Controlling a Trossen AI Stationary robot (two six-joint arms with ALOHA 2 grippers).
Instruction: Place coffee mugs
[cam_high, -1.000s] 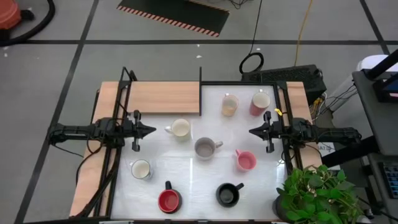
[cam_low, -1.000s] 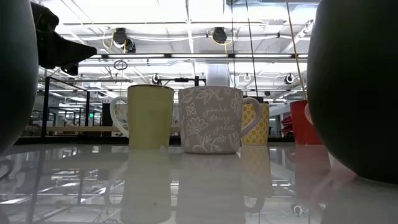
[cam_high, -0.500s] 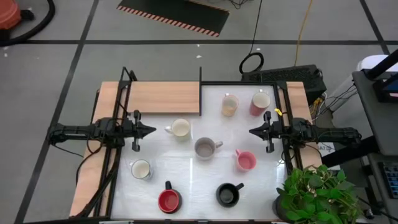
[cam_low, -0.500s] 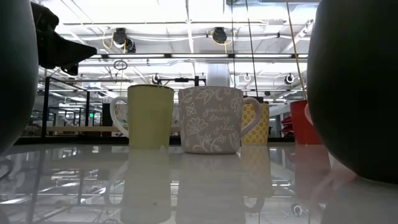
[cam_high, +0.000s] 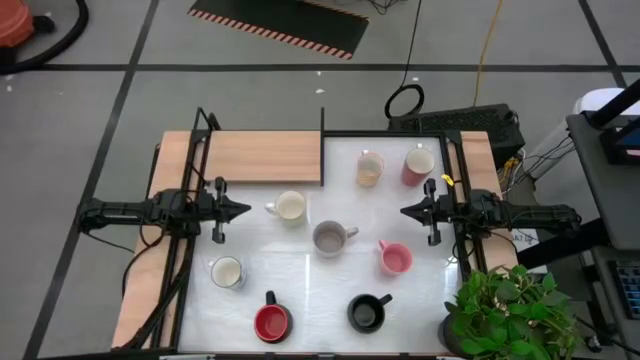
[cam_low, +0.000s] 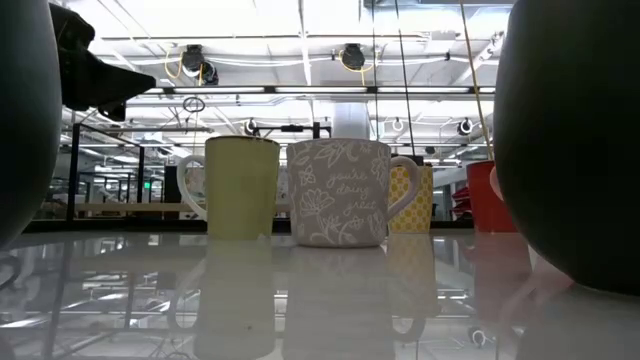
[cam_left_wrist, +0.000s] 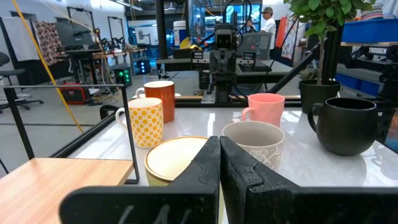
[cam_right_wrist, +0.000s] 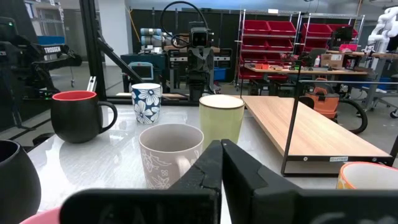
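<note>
Both tools idle at mid-counter, facing each other, nothing held. Left tool has its fingers pressed together, right tool the same; the wrist views show each pair closed with no gap.

8 mugs stand on the white counter. Cream mug sits just ahead of the left tool tip. Grey mug is between the 2 tools, a bit toward the front edge. Pink mug is near the right tool, off to its front side. Tan mug and dark pink-red mug stand side by side behind the right tool. White mug, red mug and black mug sit along the front.

Risks, as judgement: the left tool has to spread before reaching or it likely shoves the cream mug. Mugs are round and look glossy, so a rim pinch may slip. Handles point different ways, so a bad approach angle could tip one. Cream and grey mugs stand close, so a reach for 1 may knock the other.
</note>
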